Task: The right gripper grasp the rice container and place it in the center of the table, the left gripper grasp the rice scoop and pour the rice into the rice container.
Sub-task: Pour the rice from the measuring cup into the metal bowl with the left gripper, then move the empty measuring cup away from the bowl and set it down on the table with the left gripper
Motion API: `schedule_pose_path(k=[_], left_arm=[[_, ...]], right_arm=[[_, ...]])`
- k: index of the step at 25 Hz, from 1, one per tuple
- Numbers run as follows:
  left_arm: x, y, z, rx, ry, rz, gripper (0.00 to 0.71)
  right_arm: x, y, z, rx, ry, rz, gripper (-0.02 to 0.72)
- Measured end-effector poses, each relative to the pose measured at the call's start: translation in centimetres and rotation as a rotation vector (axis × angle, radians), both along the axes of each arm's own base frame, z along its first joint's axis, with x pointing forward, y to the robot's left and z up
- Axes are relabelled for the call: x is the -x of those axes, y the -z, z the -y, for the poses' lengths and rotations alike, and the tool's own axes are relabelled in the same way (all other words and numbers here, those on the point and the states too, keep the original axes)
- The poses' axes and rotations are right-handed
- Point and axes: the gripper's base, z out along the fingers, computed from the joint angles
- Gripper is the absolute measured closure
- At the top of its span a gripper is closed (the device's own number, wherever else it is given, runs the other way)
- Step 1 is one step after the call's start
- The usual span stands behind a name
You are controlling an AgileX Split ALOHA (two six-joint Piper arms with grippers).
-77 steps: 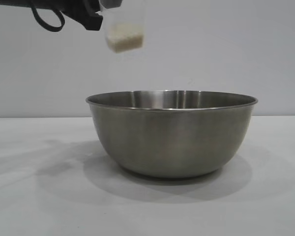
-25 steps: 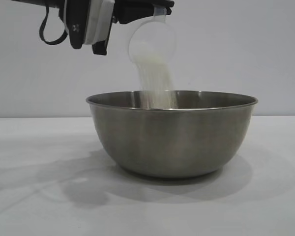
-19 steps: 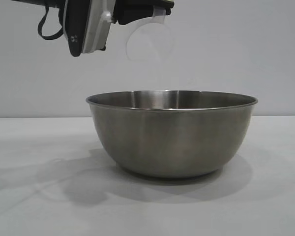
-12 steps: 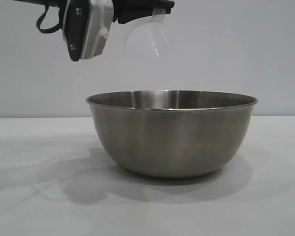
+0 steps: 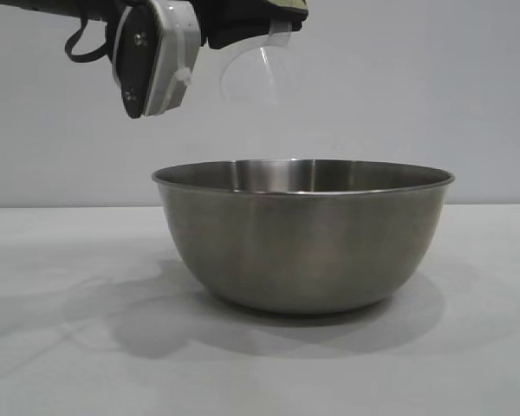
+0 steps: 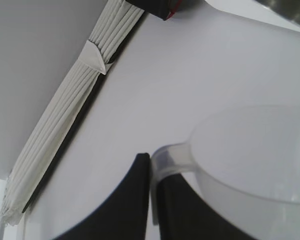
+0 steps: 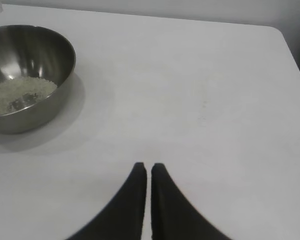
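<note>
Rice scoop [image 5: 258,74] tipped and now emptied above rice container [image 5: 303,234] — clamped by left gripper [image 6: 150,200] — pour judged complete.

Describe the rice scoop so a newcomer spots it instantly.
Find the big steel rice container on the white table. Directly above its rim, the left tool holds a small translucent plastic cup by its side handle: the rice scoop. It is see-through and airborne.

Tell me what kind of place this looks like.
Probably a robot test bench rather than a kitchen: a plain white table against a bare wall, a steel rice container holding rice, and the left gripper holding a clear rice scoop above it.
</note>
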Motion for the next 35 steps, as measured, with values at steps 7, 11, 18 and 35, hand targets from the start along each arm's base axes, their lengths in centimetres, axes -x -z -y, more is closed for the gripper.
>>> schedule_pose_path(k=[7, 11, 18, 35], left_arm=[[-1.3, -0.6, -0.9, 0.335, -0.101, -0.416, 0.71], [-2.1, -1.0, -1.6, 0.595, -0.149, -0.671, 0.71], [-3.4, -1.4, -3.4, 1.1, -0.189, -1.034, 0.71], [0.1, 5.2, -9.0, 1.813, -0.46, -1.408, 0.71]], right_arm=[[0.0, 0.0, 0.0, 0.0, 0.0, 0.0, 0.703], [0.0, 0.0, 0.0, 0.0, 0.0, 0.0, 0.703], [0.0, 0.0, 0.0, 0.0, 0.0, 0.0, 0.703], [0.0, 0.0, 0.0, 0.0, 0.0, 0.0, 0.703]])
